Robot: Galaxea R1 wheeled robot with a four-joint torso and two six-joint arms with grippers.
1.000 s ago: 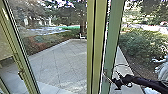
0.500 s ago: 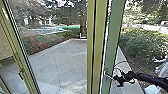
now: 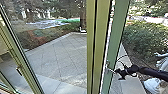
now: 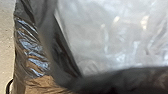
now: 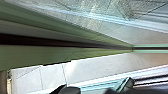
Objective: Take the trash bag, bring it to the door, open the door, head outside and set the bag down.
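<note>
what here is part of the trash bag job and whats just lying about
For the job:
- trash bag
- green door, with the right claw at its edge
- paved yard outside

Just there:
- bushes beside the paving
- tree trunk beyond it

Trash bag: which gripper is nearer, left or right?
Left gripper: its wrist camera has the bag close up. The right gripper is away from it, at the green door frame in the head view.

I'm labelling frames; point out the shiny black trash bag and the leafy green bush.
Shiny black trash bag [image 4: 28, 51]: left wrist view, on its creased side.
Leafy green bush [image 3: 146, 40]: head view, on its middle foliage.
</note>
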